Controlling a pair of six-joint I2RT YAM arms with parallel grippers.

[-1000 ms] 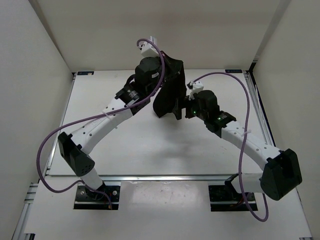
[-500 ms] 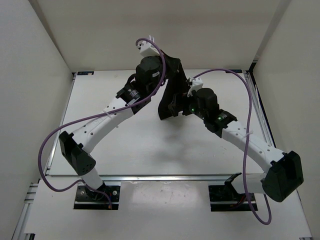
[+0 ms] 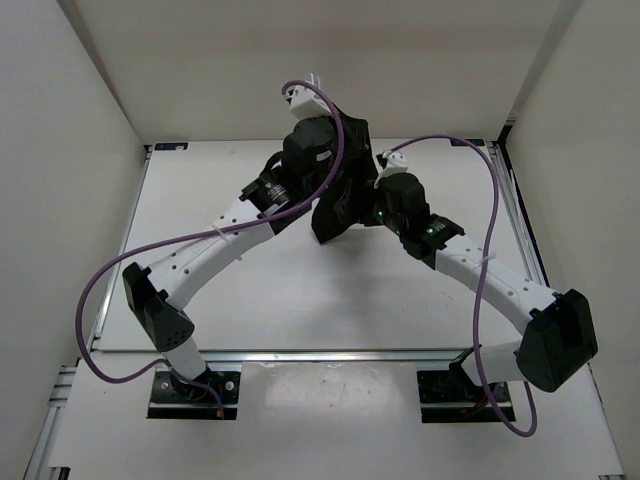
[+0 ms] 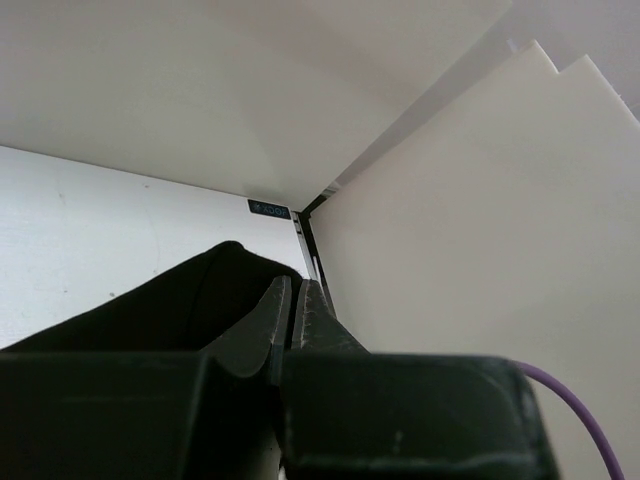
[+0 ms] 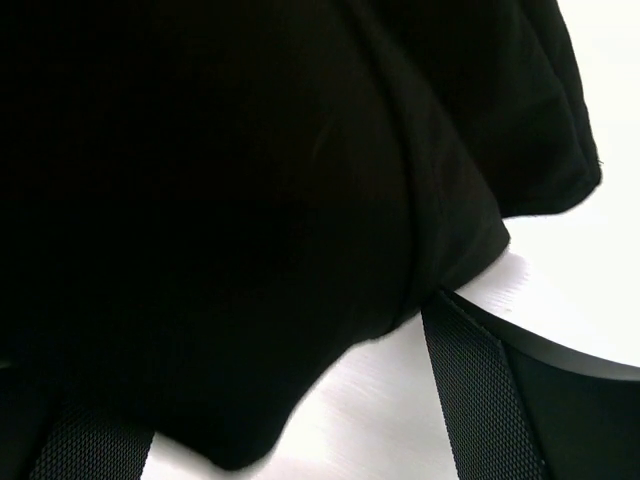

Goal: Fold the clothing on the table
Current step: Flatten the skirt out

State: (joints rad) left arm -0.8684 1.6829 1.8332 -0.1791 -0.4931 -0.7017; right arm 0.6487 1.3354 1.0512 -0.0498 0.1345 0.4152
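Above table (image 3: 200,210) | left gripper (image 4: 293,310): clamped on clothing (image 3: 335,205), holding it up to hang free | right gripper (image 5: 290,430): spread wide, awaiting lower edge

No legible text, brand or number appears in any view. Left wrist view: a small dark label (image 4: 268,208) at the far corner of the table (image 4: 90,240) carries pale teal characters too small to read. Top view: two dark plates (image 3: 168,147) (image 3: 470,143) at the table's far corners are equally illegible.
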